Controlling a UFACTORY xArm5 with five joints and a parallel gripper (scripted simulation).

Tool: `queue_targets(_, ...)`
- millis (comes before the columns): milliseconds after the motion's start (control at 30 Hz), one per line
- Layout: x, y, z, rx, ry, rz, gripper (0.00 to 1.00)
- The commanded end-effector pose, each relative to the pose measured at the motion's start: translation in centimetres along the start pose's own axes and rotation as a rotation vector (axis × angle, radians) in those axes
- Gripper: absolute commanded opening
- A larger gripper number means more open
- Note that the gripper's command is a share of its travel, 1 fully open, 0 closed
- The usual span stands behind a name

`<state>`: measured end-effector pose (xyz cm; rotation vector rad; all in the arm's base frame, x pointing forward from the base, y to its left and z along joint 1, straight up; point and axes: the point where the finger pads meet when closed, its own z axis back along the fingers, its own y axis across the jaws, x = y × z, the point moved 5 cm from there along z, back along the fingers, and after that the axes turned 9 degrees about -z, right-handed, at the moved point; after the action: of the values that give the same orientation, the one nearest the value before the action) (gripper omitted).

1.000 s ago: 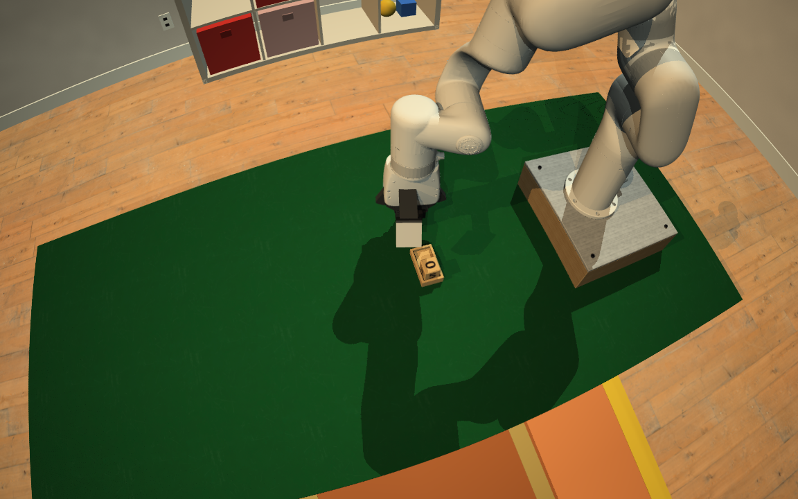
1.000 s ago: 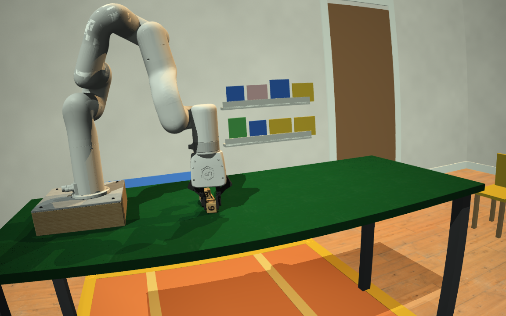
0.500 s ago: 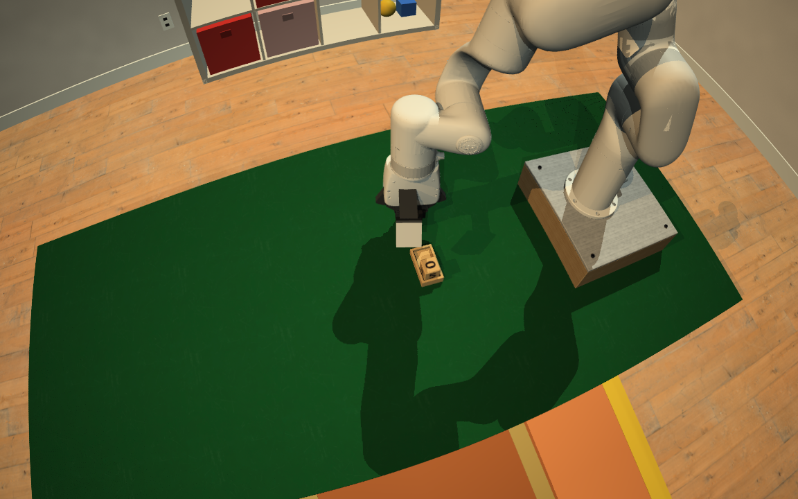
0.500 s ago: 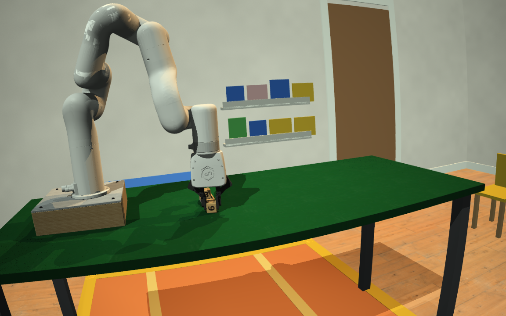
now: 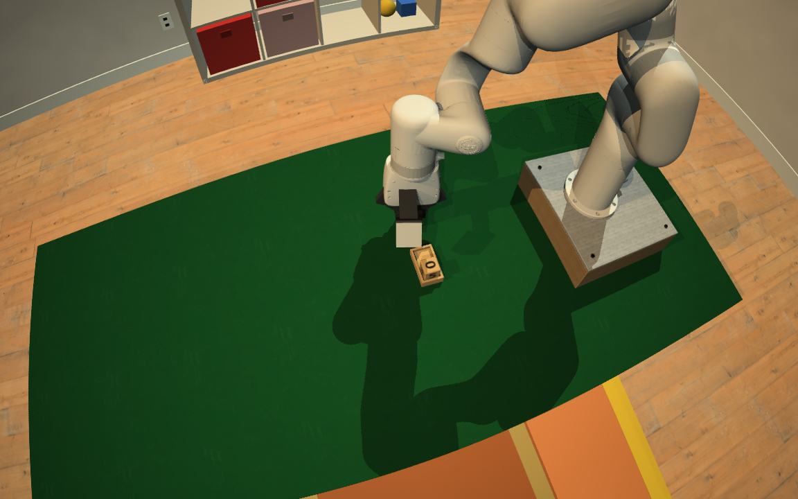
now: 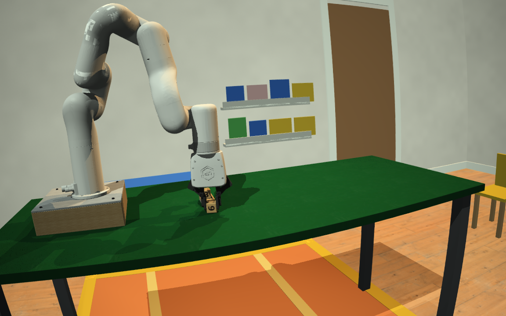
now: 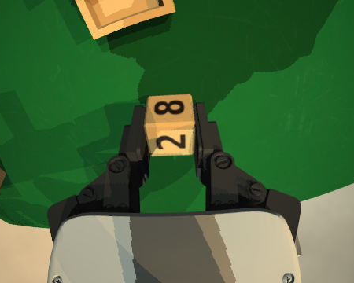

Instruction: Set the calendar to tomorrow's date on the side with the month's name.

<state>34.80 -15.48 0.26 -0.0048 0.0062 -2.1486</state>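
My gripper point(image 6: 211, 202) point(image 7: 170, 119) points down, shut on a wooden cube point(image 6: 210, 210) point(image 7: 169, 124). In the wrist view that cube shows 8 and 2, both sideways. In the exterior view it shows a 6 or 9 low at the table; I cannot tell whether it touches. The small wooden tray point(image 5: 431, 283) point(image 7: 133, 23) lies just beyond it, on the top view's side. The other cube point(image 5: 429, 267) point(image 6: 207, 192) is at one end of the tray, with 0 above 5 in the top view. The tray's other end is bare. The wrist camera's housing hides the held cube in the top view.
The arm's base box point(image 5: 628, 244) point(image 6: 80, 220) stands on the green table point(image 5: 191, 322) point(image 6: 305, 208), right of the tray in the top view. The arm's shadow crosses the table beside the tray. A shelf point(image 5: 346, 28) stands on the floor beyond the table.
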Motion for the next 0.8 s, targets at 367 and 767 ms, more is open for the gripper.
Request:
queue_targets(367, -0.02, 0.11, 0.08, 0.003, 0.001, 0.000, 0.43)
queue_targets(767, -0.02, 0.11, 0.08, 0.003, 0.001, 0.000, 0.47)
